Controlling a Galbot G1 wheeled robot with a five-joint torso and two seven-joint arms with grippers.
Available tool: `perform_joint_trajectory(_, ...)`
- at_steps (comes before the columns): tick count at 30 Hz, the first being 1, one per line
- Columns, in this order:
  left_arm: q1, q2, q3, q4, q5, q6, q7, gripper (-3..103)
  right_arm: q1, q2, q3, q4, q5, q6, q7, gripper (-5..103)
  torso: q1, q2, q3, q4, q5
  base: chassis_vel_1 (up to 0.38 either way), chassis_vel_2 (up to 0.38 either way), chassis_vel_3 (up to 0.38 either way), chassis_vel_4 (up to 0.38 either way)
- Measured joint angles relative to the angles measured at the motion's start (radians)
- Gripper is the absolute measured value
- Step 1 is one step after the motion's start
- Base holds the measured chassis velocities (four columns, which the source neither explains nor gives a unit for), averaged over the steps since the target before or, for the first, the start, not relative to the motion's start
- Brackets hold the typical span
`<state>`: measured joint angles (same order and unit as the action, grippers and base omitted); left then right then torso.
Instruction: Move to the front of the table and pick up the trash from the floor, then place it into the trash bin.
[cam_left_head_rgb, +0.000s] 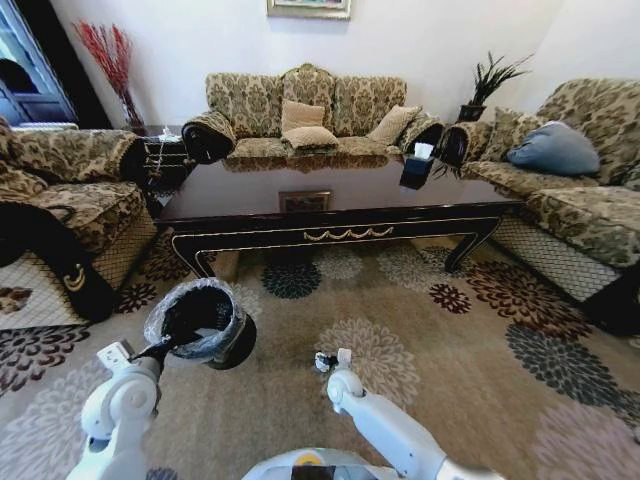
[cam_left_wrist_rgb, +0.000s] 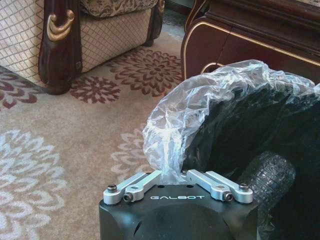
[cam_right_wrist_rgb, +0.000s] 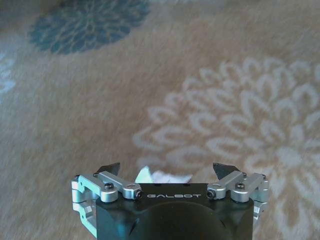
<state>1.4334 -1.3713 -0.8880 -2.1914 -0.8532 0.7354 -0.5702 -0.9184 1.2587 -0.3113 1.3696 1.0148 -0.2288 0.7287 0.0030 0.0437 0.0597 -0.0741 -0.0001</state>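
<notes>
The left tool (cam_left_wrist_rgb: 174, 176) is pressed together on the clear liner at the near rim of the trash bin (cam_left_head_rgb: 200, 320), so the bin hangs from that arm, tilted, above the carpet (cam_left_head_rgb: 450, 360) in front of the coffee table (cam_left_head_rgb: 330, 205). To the right of the bin, the right tool (cam_right_wrist_rgb: 170, 172) is spread wide, pointing down at the carpet. A small white scrap of trash (cam_right_wrist_rgb: 162, 176) lies directly beneath it, between the jaws. The right arm is clearly nearer; I judge a straight descent should bracket the scrap. Its long axis cannot be made out.
</notes>
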Motion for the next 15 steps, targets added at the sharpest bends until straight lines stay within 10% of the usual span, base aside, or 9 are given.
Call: perform_joint_trajectory(15,0.011,0.006,-0.010,-0.011,0.000,0.000,0.000,2,0.008,0.053,-0.028,-0.123,-0.034,0.011,-0.002,100,0.000,0.000,0.000,0.0001,0.0000,0.000,0.000,0.000,0.000)
